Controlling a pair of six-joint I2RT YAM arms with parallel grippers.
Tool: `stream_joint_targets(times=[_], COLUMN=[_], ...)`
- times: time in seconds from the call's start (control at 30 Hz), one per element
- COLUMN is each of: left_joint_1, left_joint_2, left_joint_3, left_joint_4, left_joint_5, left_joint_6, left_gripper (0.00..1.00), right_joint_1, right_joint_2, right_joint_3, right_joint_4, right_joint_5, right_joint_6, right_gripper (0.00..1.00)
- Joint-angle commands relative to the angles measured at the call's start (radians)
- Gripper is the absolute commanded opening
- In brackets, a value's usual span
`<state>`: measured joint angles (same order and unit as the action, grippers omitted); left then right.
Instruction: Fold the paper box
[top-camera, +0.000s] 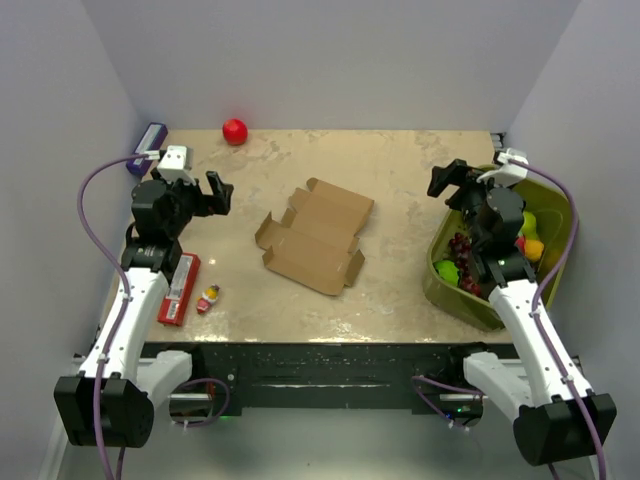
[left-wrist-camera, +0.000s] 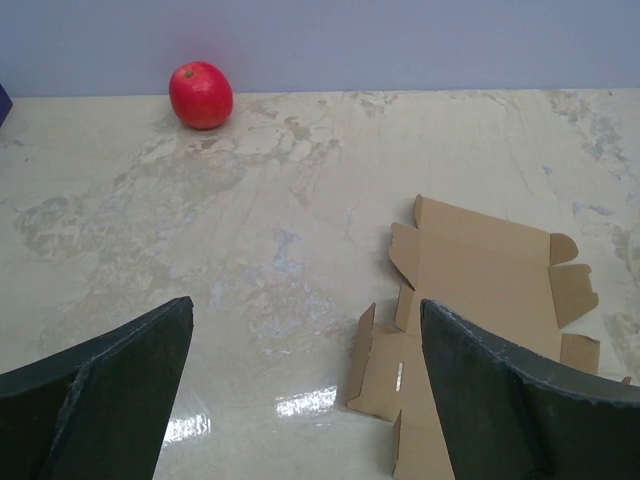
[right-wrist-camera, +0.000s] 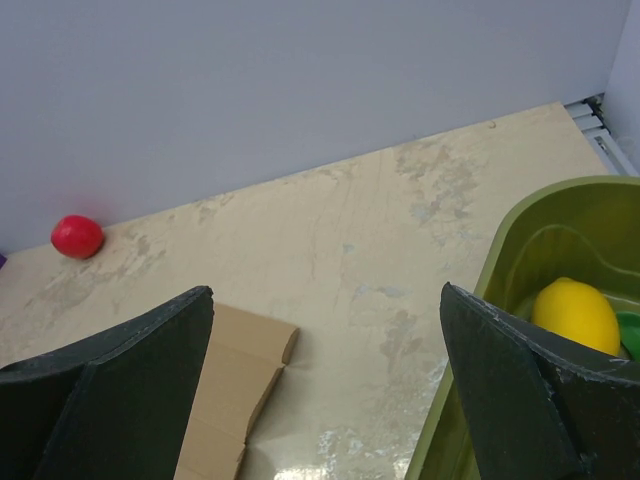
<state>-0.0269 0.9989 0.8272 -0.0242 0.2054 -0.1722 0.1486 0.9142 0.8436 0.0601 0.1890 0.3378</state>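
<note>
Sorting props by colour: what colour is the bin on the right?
Olive green bin, clearest in the top external view.

Top cam: fixed, high behind the near edge, looking down and forward. It's far enough back to take in the whole surface (top-camera: 400, 290) up to the back wall (top-camera: 330, 60).
Left wrist cam: behind the left claw (left-wrist-camera: 305, 305), well above the surface, facing the back wall.
Right wrist cam: same mount on the right claw (right-wrist-camera: 325, 290), sits higher, aimed at the back wall and slightly left.
Overlap: all three see the paper box (top-camera: 315, 235) and red apple (left-wrist-camera: 201, 95). Only top and right wrist share the green bin (right-wrist-camera: 570, 240) and lemon (right-wrist-camera: 575, 315).
</note>
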Motion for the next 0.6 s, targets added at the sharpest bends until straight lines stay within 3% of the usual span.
stream_joint_targets(times=[0.0, 0.57], left_joint_1=[-0.004, -0.002], left_joint_2=[0.003, 0.036], left_joint_3=[0.041, 0.05], left_joint_4=[0.035, 0.033], left_joint_5=[0.008, 0.064], left_joint_6=[-0.015, -0.004], left_gripper=[1.0, 0.99], right_joint_1=[-0.004, -0.003], right_joint_2=[0.022, 0.06], right_joint_3=[0.066, 0.163], right_joint_4=[-0.031, -0.181], right_joint_5=[-0.042, -0.187], right_joint_6=[-0.016, -0.031], right_gripper=[0.99, 0.95])
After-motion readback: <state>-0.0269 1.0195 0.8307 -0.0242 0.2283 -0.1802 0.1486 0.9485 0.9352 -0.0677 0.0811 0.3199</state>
